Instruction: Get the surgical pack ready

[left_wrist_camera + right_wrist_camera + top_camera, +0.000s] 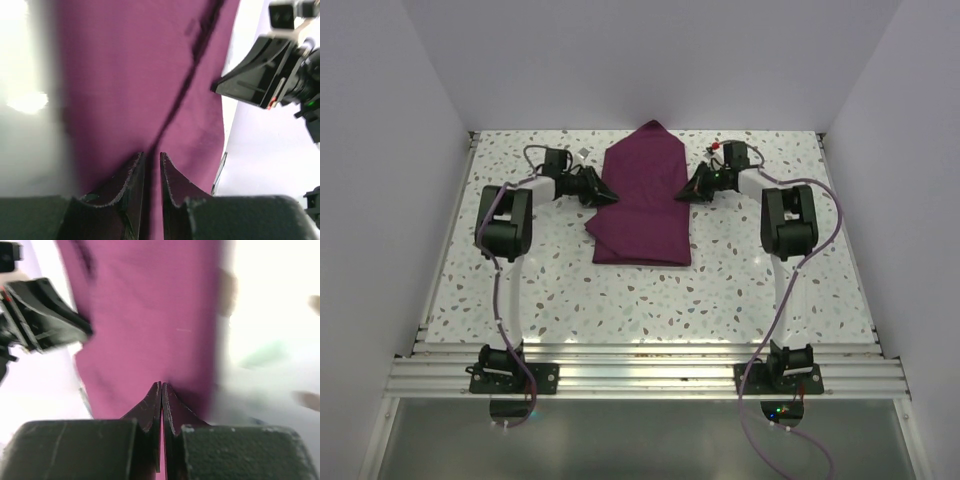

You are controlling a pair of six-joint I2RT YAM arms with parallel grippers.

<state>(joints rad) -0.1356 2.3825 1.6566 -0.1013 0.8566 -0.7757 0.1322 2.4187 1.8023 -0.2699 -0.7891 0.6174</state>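
- The surgical pack (642, 205) lies in the middle of the far half of the bench (720, 290). It is a deep purple cloth, flat and squared at its near end, narrowing to a peak at its far end.
- That peak is a corner of the cloth lying on the bench.
- The left jaws meet the cloth's left edge. In the left wrist view they stand almost together, with purple fabric (140, 90) running into the thin gap, but they do not appear to be pinching a layer.
- The right jaws are pressed tightly together at the right edge, and fabric (150, 315) reaches right to their tips. I judge that they are not gripping it either.
- The left arm (505, 220) and right arm (790, 220) reach in from opposite sides in mirrored poses, likely to take hold of the cloth from both sides.
- The near end rests on the bench and seems to anchor the sheet.
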